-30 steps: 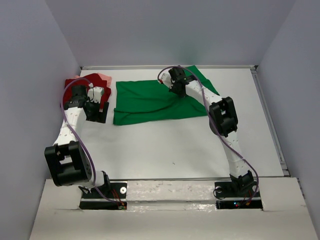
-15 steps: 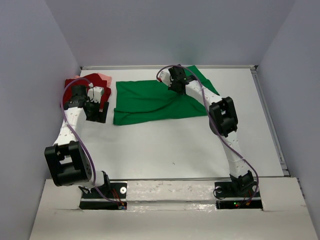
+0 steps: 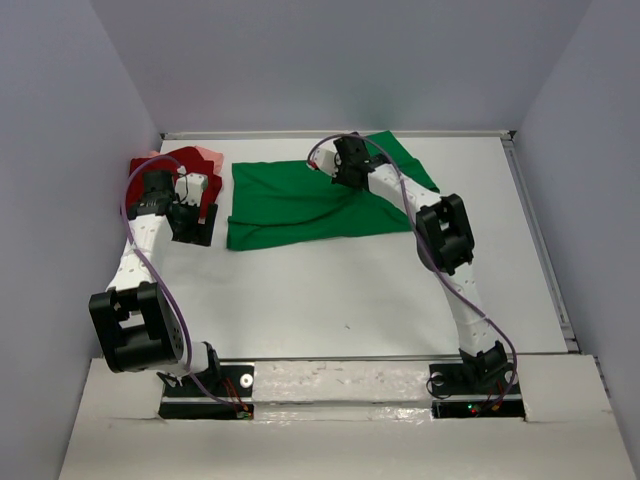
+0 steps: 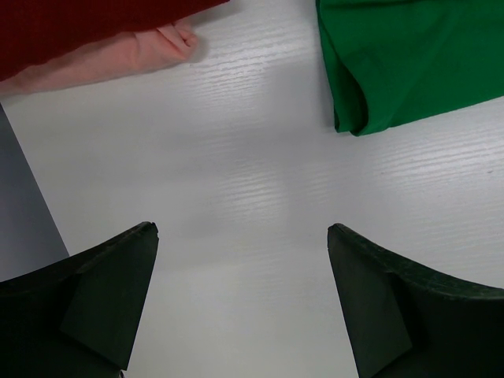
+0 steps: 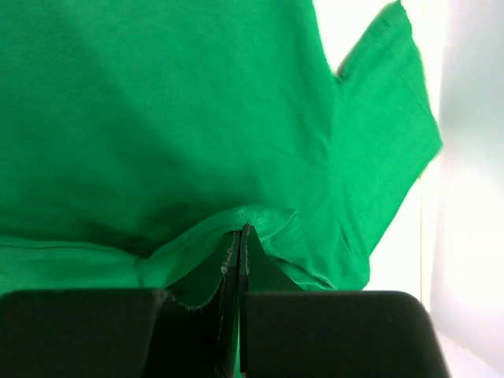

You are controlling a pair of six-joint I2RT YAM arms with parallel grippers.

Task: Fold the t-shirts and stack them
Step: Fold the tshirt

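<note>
table (image 3: 330,290): white, faint wood grain (clear in left wrist view) | walls (image 3: 350,60): plain grey, three sides

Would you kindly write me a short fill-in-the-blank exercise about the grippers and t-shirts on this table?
1. The right gripper is ____ on the green t-shirt.
2. The left gripper hangs ____ over the table.
3. The pale pink t-shirt lies ____ the dark red t-shirt.

Missing words: shut; open; under.
</note>
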